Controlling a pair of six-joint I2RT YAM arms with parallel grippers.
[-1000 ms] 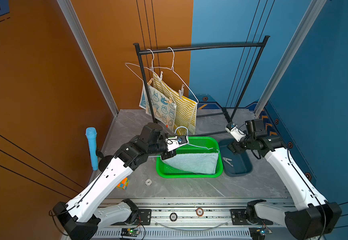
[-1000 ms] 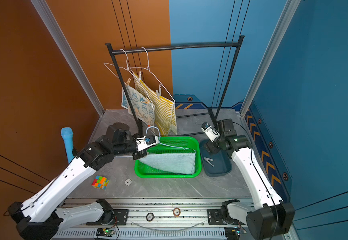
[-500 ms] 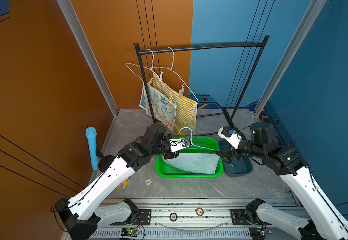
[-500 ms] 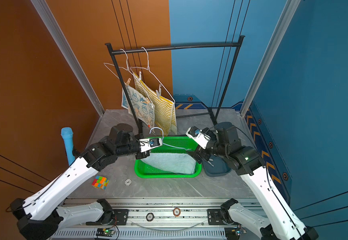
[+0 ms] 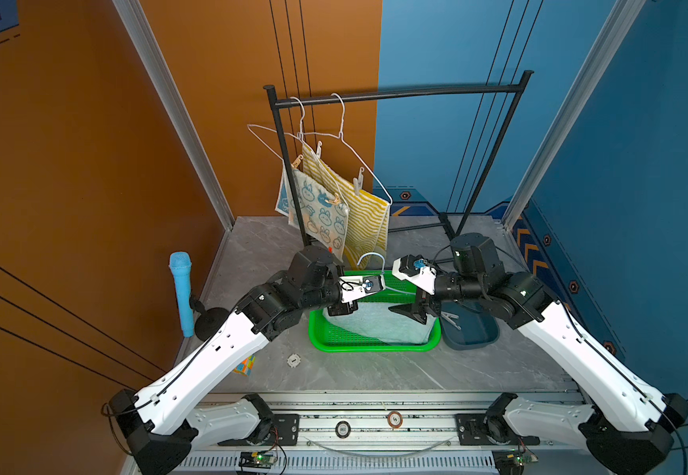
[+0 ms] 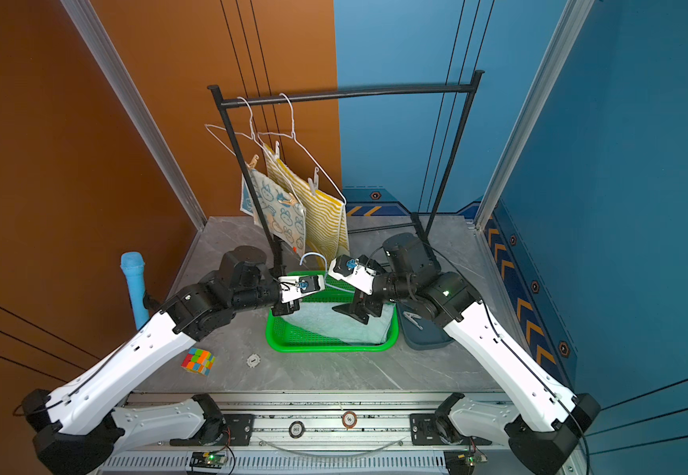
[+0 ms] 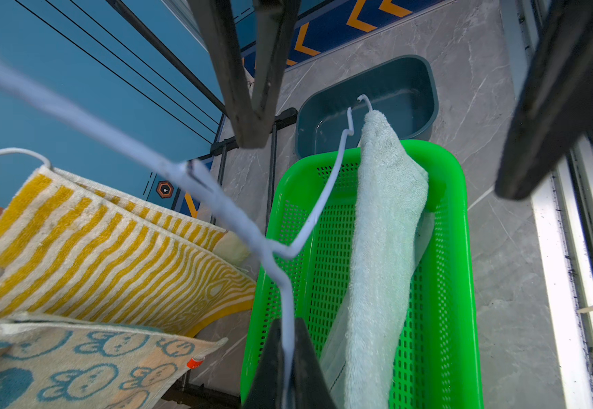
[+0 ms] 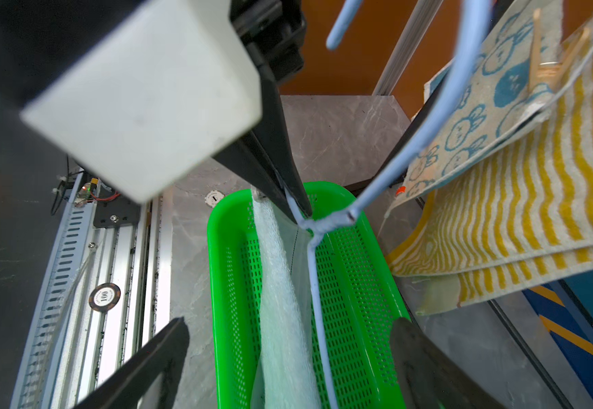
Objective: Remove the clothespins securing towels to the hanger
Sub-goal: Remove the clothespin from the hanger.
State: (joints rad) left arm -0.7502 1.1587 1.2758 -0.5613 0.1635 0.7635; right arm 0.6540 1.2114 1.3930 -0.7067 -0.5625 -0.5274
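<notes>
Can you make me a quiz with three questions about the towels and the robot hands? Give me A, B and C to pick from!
1. Where is the plain pale towel?
A) in the dark tub
B) hanging down into the green basket
C) on the floor by the cube

2. How many towels hang on the black rack?
A) one
B) two
C) four

3. How is the right gripper?
A) open
B) shut on a clothespin
C) shut on a towel

Answers:
1 B, it droops from the light blue hanger into the basket.
2 B, only the bunny towel and the yellow striped towel hang there.
3 A, its fingers stand wide apart, gripping nothing.
</notes>
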